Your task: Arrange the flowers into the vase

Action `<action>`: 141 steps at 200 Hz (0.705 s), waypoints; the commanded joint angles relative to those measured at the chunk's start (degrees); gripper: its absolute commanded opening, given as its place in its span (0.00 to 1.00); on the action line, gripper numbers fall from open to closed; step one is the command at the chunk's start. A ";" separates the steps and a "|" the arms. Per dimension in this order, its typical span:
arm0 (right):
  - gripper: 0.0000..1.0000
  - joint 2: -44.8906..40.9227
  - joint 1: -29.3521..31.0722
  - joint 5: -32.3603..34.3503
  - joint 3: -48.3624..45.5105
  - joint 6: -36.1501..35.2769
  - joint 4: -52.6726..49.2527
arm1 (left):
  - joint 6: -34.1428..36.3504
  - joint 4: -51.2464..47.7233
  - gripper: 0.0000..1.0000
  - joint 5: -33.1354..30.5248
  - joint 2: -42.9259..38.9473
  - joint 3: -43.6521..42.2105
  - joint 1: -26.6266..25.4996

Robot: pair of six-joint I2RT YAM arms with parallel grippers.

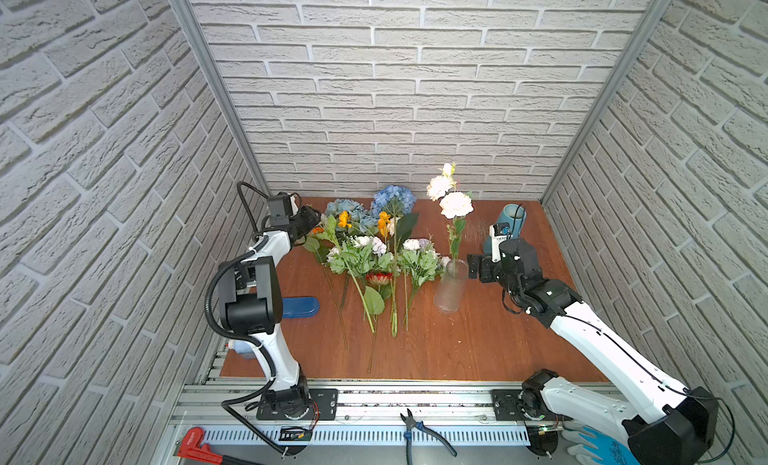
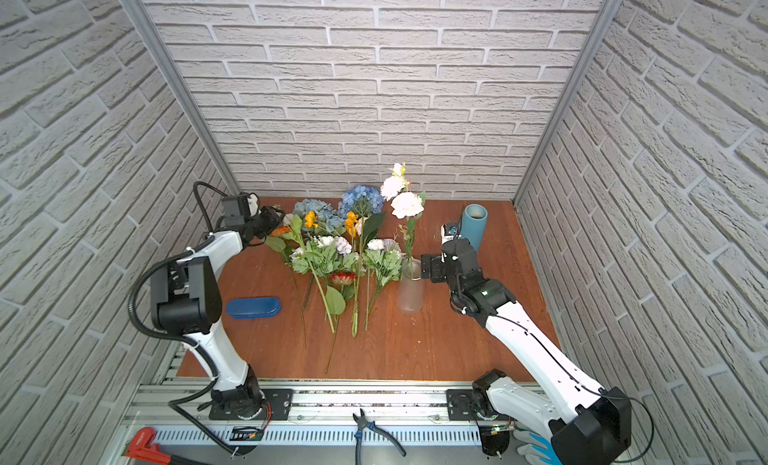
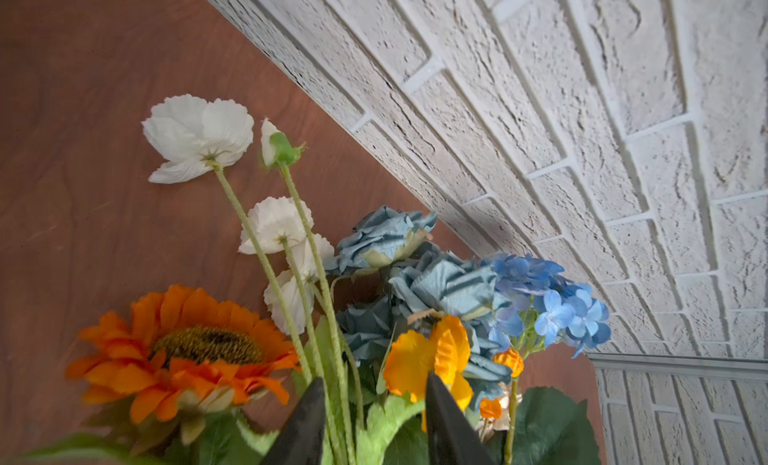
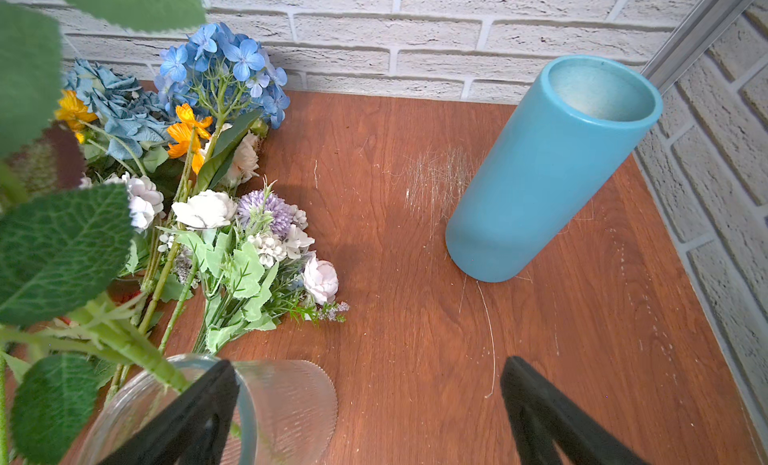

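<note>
Lying with heads toward the back wall, most of the flowers [image 2: 328, 259] were spread across the middle of the wooden table [image 1: 478, 338]. One pale rose stem [image 1: 456, 205] stood upright in the clear glass vase [image 1: 449, 292], just right of them.

Only the left wrist view showed the white poppies [image 3: 197, 134] and the orange daisy [image 3: 195, 350] plainly; both top views barely caught them behind the arm. The right wrist view looked most closely into the blue ceramic vase [image 4: 540, 184].

Counted: two vases, two lilac-white bunches [image 4: 257, 234], one blue hydrangea head [image 1: 392, 199], one red daisy [image 1: 379, 279].

The left gripper [image 3: 374, 377] had its fingers partly apart, straddling poppy stems; whether they pressed them could not be told. The right gripper [image 4: 370, 361] was spread wide, holding nothing, one finger [image 4: 199, 404] crossing the glass vase's rim.

A blue case [image 2: 253, 308] lay near the left arm, and pliers [image 1: 415, 431] lay on the front rail.
</note>
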 commanded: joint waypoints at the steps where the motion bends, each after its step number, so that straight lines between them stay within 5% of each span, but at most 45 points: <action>1: 1.00 0.02 -0.33 0.19 1.08 0.53 2.33 | 1.36 -1.73 0.40 2.07 2.11 2.29 -0.12; 69: 0.99 -0.77 -0.41 0.39 0.97 0.70 1.45 | 3.28 -2.28 0.41 -3.83 -11.44 -11.13 -3.65; 141: 0.99 1.07 -0.41 -1.35 1.45 1.32 1.63 | 0.06 -4.32 0.40 -7.62 -22.77 -22.48 -13.35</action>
